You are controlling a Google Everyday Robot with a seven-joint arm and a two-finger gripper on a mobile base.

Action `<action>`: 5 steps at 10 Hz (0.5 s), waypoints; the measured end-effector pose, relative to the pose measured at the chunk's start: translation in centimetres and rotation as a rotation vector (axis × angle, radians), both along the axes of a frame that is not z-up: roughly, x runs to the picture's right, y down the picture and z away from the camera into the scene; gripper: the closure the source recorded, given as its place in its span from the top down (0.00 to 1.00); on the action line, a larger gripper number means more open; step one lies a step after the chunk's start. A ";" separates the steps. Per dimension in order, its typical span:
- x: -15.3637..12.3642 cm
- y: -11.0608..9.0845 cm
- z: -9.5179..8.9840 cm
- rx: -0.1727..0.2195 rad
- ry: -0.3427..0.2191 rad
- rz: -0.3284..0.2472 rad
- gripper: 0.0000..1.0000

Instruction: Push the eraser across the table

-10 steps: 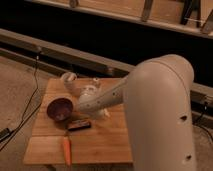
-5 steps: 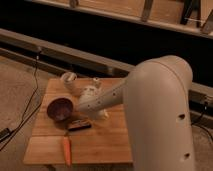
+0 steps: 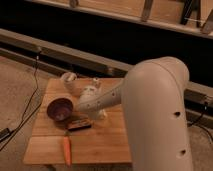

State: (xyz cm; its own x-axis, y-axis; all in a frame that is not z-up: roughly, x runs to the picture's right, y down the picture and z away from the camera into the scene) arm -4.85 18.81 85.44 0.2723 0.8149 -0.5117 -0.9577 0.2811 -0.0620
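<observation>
**A:** Big things first?

**B:** The pale arm [image 3: 155, 110] fills the right of the view and reaches out over the table [image 3: 107, 145]. The gripper [image 3: 96, 113] hangs low at its end, close to the wood. I cannot tell whether it is spread or closed, because the arm's own bulk hides that.

**A:** And around the gripper?

**B:** The dark purple bowl [image 3: 60, 109] sits off to its side and away from the arm. The carrot [image 3: 66, 150] lies well apart from it, near the table's front edge. The eraser [image 3: 79, 124] lies flat just beside the gripper on the bowl's side, a little toward the front. It seems close enough to touch, though I can't say that it does.

**A:** How will the eraser handle?

**B:** My guess is that it's light, firm and low, with a rubbery underside that will drag on the wood rather than glide. If it's pushed near a corner it will likely spin.

**A:** So where should contact go?

**B:** No grasp is needed — press against the middle of a long edge. I'd keep the gripper right down at the tabletop so it doesn't ride over the thin block. The push should also run along bare planks, since the bowl is near the eraser's far side.
</observation>
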 end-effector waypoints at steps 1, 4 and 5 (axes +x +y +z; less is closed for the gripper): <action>-0.1 0.1 0.2 -0.003 -0.004 -0.004 0.65; -1.8 0.5 0.4 -0.019 -0.037 -0.014 0.65; -2.2 0.5 0.3 -0.023 -0.045 -0.015 0.65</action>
